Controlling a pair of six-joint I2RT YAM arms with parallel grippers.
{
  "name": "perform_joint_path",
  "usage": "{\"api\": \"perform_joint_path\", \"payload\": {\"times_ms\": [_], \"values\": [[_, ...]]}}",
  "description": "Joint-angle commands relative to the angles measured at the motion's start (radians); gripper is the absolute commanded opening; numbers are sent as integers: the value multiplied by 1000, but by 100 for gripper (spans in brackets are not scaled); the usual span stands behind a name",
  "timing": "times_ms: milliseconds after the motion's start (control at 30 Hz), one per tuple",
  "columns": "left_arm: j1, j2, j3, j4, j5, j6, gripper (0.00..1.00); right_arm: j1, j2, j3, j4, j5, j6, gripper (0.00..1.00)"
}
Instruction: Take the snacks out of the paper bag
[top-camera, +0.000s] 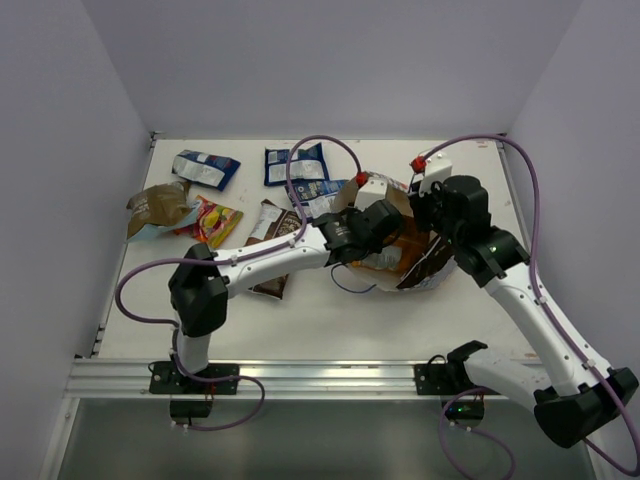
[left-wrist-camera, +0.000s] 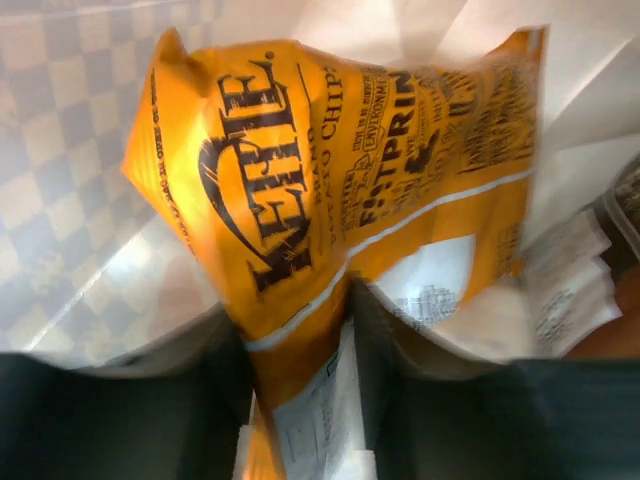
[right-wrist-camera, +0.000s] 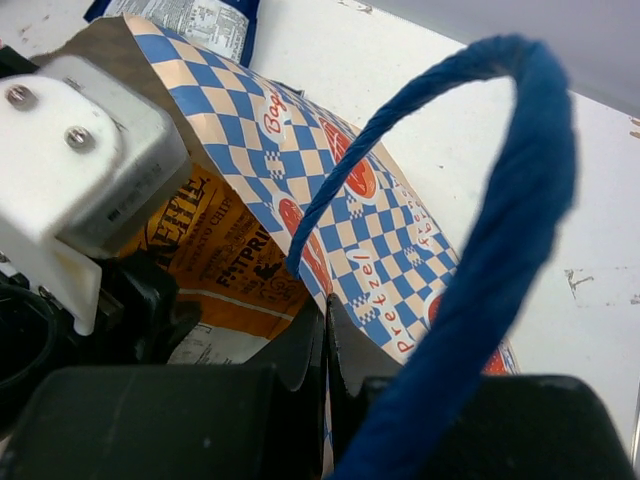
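The paper bag (top-camera: 425, 272) lies tipped in the middle of the table, mouth toward the left arm; its checkered wall (right-wrist-camera: 330, 190) and blue cord handle (right-wrist-camera: 500, 200) fill the right wrist view. My right gripper (right-wrist-camera: 327, 340) is shut on the bag's rim. My left gripper (left-wrist-camera: 300, 400) is inside the bag's mouth (top-camera: 385, 235), closing on the lower edge of an orange chip packet (left-wrist-camera: 330, 170), which also shows in the right wrist view (right-wrist-camera: 225, 260). Several snacks lie out on the table: three blue-and-white packets (top-camera: 205, 167) (top-camera: 297, 165), an olive-tan one (top-camera: 155, 207), a red-and-yellow one (top-camera: 212, 220), a dark brown one (top-camera: 275, 235).
Pale lavender side walls bound the table (top-camera: 320, 320) left, right and back. The left arm stretches across the table's middle from its base (top-camera: 195, 370); the right arm's base (top-camera: 432, 379) is at the near right. Cables loop above both arms.
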Motion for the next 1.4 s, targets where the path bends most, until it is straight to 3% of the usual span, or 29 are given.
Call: {"api": "perform_joint_path", "payload": {"times_ms": [0,33,100,333,500,833,1067,1367], "values": [[3,-4,57,70,3,14,33,6,-11,-10,43,17,21,0],[3,-19,62,69,6,16,16,7,-11,-14,46,26,22,0],[4,-43,67,70,13,30,0,6,-8,-25,52,51,22,0],[3,-242,180,49,105,114,0,3,26,-39,55,158,32,0],[18,-343,327,-60,72,178,0,-8,53,-42,52,216,38,0],[214,-556,369,-154,-92,238,0,-30,84,-47,30,285,61,0],[300,-601,269,-247,-244,246,0,-47,74,-27,7,292,101,0],[578,-514,53,25,31,287,0,-45,63,-7,-11,226,104,0]]}}
